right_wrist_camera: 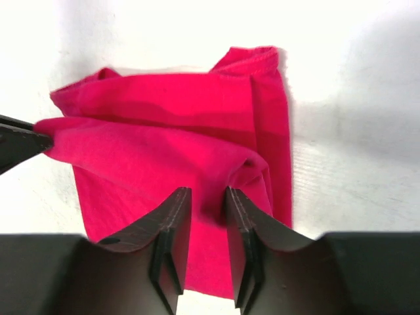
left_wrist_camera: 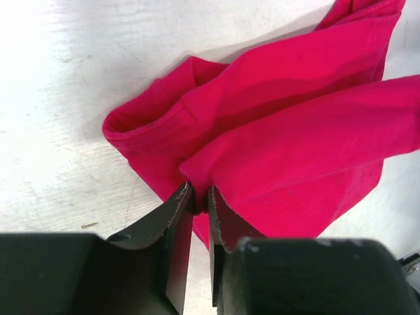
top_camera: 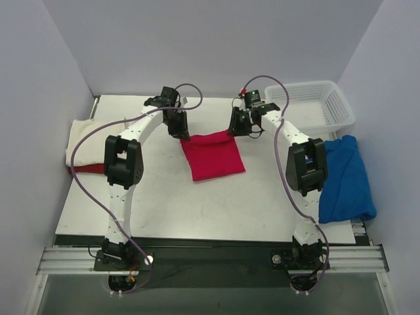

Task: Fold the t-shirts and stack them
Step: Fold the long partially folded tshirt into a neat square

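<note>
The crimson red t-shirt (top_camera: pixel 211 155) lies folded in the middle of the table. My left gripper (top_camera: pixel 178 132) is shut on its far left corner; in the left wrist view the cloth (left_wrist_camera: pixel 289 131) is pinched between the fingertips (left_wrist_camera: pixel 200 197). My right gripper (top_camera: pixel 237 126) is at the far right corner. Its jaws stand a little apart (right_wrist_camera: pixel 208 197) with a raised fold of the red shirt (right_wrist_camera: pixel 164 151) at their tips. The cream t-shirt (top_camera: pixel 82 146) lies at the left table edge. The royal blue t-shirt (top_camera: pixel 344 177) hangs over the right edge.
A white lattice basket (top_camera: pixel 315 105) stands at the back right corner. A strip of red cloth (top_camera: pixel 86 168) shows under the cream shirt. Grey walls close in the back and both sides.
</note>
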Robot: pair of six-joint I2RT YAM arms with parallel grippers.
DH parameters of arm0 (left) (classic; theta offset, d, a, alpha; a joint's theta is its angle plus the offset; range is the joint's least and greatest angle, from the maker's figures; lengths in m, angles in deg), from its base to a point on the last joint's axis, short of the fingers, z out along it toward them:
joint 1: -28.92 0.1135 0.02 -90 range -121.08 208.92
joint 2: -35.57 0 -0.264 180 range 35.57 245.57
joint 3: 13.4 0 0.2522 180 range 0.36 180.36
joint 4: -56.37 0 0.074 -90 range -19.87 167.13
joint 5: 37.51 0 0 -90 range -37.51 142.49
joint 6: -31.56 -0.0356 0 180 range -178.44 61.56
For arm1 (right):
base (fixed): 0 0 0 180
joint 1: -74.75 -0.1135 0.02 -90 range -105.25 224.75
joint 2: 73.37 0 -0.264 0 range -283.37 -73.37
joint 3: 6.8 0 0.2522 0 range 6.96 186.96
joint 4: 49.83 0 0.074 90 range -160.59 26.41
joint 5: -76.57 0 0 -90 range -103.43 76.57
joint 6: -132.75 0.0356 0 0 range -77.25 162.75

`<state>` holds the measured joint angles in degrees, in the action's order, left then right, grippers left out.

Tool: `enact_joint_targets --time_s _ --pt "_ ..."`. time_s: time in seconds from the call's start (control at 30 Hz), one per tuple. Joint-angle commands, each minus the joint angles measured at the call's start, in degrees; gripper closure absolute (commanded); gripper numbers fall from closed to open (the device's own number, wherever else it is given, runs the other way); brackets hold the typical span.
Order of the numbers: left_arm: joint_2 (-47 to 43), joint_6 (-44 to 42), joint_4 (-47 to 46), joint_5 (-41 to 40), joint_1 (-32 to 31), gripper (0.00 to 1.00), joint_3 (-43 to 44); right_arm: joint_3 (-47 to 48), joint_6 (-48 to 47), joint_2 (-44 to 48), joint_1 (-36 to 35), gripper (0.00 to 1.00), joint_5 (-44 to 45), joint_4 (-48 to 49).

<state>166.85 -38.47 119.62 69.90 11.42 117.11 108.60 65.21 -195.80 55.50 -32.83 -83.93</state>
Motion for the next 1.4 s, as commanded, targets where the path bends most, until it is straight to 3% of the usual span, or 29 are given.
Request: enact_joint_targets --time_s 0.0,0.27,0.7,1.07,1.37 --pt "-2.0 -0.7 -2.4 -3.0 0.6 0.74 2.9 3.6 0.0 1.5 1.3 0.71 -0.1 -0.6" --pt "-13.3 0.7 -15.1 -8.7 1.2 0.69 -4.9 5.6 1.5 4.7 4.3 0.67 2.3 1.1" --pt "-16.3 -3.2 -11.1 7.0 -0.4 0.68 -14.2 -6.1 1.4 10.7 -0.4 0.68 1.6 0.7" --pt "-10.8 -3.3 -8.8 12.6 -1.4 0.68 -14.0 2.0 2.2 -0.3 -1.3 0.68 0.2 -1.9" --pt "-3.8 1.3 -8.1 6.0 -1.4 0.71 -9.4 12.6 -0.9 -9.8 -0.3 0.71 2.1 -3.7"
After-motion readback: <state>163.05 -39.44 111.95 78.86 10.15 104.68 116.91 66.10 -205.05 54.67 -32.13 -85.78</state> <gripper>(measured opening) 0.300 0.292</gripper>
